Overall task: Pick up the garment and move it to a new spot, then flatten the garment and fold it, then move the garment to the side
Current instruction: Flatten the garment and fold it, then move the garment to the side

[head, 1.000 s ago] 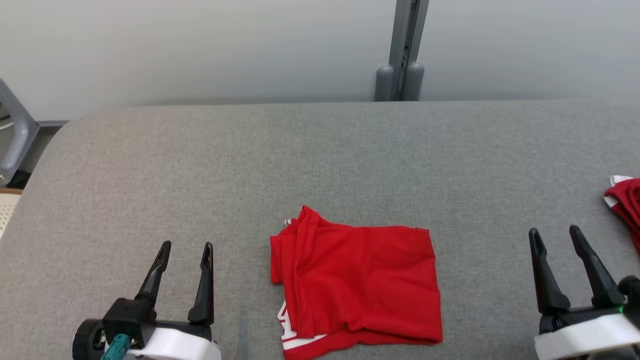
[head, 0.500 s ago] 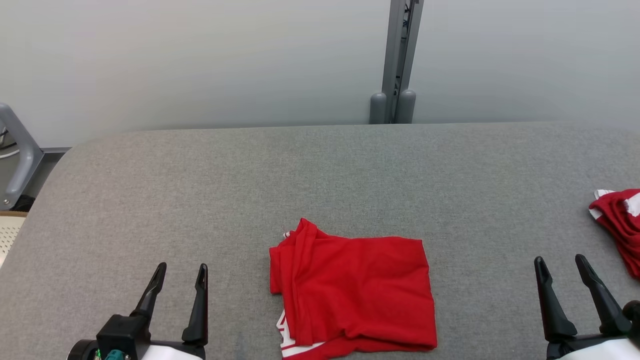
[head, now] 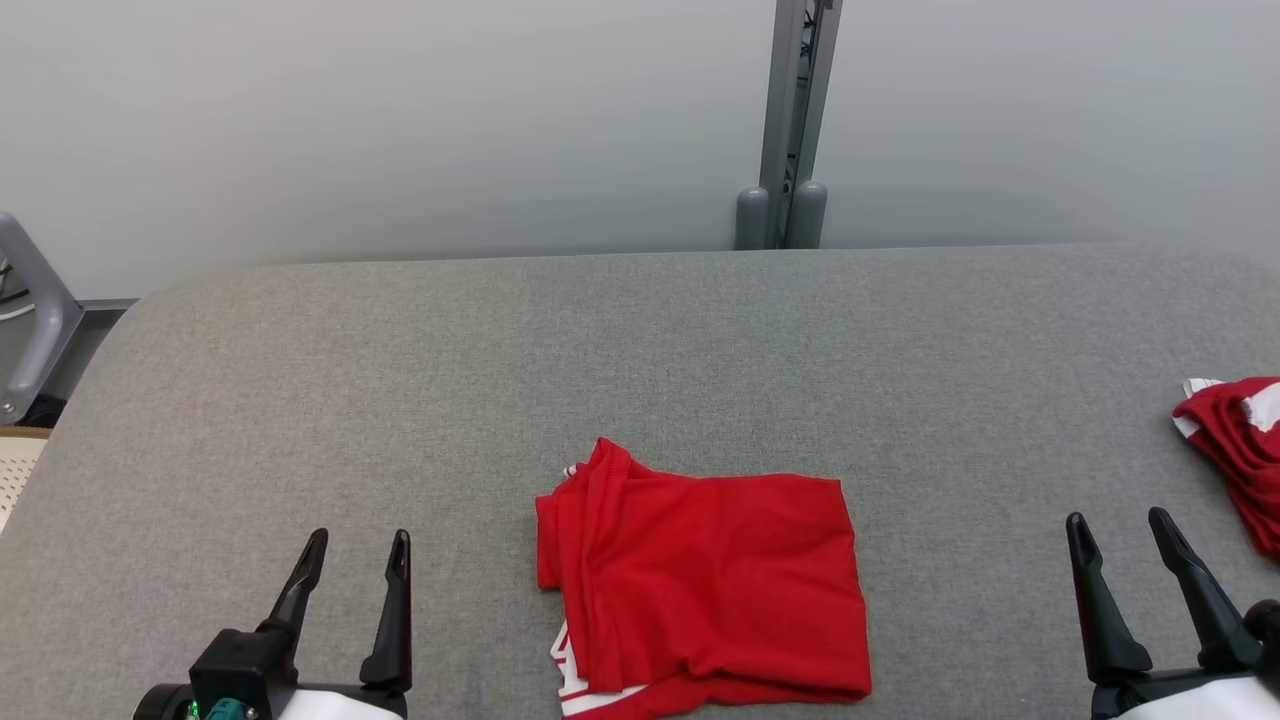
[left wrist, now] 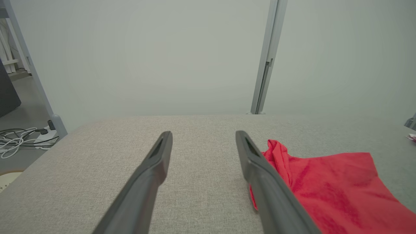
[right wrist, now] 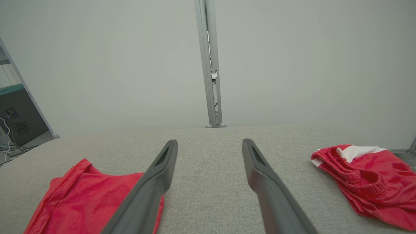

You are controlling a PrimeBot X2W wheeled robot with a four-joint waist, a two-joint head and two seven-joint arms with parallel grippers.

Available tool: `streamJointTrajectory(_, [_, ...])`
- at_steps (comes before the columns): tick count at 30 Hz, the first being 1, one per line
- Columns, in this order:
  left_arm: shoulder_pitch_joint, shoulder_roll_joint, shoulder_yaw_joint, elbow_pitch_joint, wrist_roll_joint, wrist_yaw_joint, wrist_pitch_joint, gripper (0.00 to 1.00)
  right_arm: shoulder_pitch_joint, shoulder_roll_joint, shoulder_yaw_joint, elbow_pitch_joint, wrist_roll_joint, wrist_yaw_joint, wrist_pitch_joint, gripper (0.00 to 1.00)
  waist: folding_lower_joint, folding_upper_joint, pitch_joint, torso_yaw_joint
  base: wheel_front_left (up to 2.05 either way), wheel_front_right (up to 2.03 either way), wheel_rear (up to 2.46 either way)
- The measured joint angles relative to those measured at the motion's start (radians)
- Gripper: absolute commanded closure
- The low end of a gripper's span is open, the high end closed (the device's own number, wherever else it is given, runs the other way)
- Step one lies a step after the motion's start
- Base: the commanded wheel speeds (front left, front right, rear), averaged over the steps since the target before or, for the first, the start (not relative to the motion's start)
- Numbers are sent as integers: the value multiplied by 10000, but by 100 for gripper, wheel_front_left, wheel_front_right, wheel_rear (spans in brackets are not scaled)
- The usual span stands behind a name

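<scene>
Starting at the far left: a grey metal frame [head: 35,310] stands off the left edge of the surface [head: 640,340], and the left wrist view catches white cables [left wrist: 19,141] lying on the floor down there. On to the left tool [head: 360,537], at the near-left corner of the grey fabric-covered surface. Its fingers are clearly apart, gripping nothing, and point toward the far edge.

A little to its right, the star of the show: the red garment [head: 700,585], folded into a rough rectangle and lying flat at the middle of the near edge (a sliver of white trim peeks out at its near-left corner). Its left side is a stack of folded layers with a small peak poking toward the far edge, while its right side lies smooth. In the left wrist view the cloth [left wrist: 331,185] shows just behind that tool's right finger.

Past the far edge, a grey upright post [head: 790,110] rises against the pale wall.

Moving right: the right tool [head: 1116,518] at the near-right corner, fingers spread as well, empty, and well apart from the folded garment. And at the right edge lies a second red garment [head: 1235,450], bunched up with white patches. The right wrist view shows a gathered waistband [right wrist: 351,175] on it.
</scene>
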Motion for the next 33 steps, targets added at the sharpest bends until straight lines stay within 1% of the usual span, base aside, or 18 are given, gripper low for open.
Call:
streamJointTrajectory(17, [-32,25,-61,61,-86,203,-8,0,4,94,12,-82,-79,0,65,0,0,0,3,70,0,0,0])
streamJointTrajectory(23, [-199,36,-182,13,-71,232,-12,0,-5,82,-38,-15,-238,0,174,0,0,0,98,226,0,0,0])
streamJointTrajectory(28, [-661,-17,-353,-40,10,215,-94,0,-244,-31,13,598,-355,0,165,0,0,0,403,519,0,0,0])
streamJointTrajectory(33, [-1141,-184,-508,75,23,169,-280,0,-848,-178,681,1820,-176,0,92,0,0,1,855,918,0,0,0])
